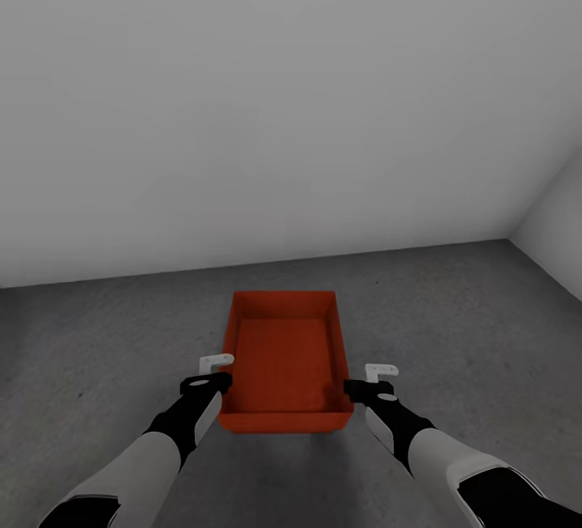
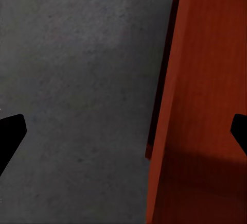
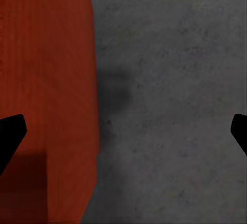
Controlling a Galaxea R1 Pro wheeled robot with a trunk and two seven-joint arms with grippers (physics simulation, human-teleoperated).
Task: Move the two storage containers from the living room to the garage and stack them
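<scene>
One red-orange storage container (image 1: pixel 284 362) with no lid rests on the dark grey concrete floor (image 1: pixel 453 310) of the garage, its long side pointing away from me. My left gripper (image 1: pixel 217 373) is at its near left corner and my right gripper (image 1: pixel 372 380) at its near right corner. In the left wrist view the left gripper (image 2: pixel 123 131) is open, with the container's side (image 2: pixel 200 100) under one fingertip and floor under the other. In the right wrist view the right gripper (image 3: pixel 123 131) is open the same way beside the container's side (image 3: pixel 46 80). I cannot tell whether either gripper touches it.
A plain white-grey wall (image 1: pixel 267 107) rises just beyond the container. A second wall (image 1: pixel 558 221) meets it in a corner at the right. Bare mottled concrete (image 1: pixel 97 350) spreads on both sides.
</scene>
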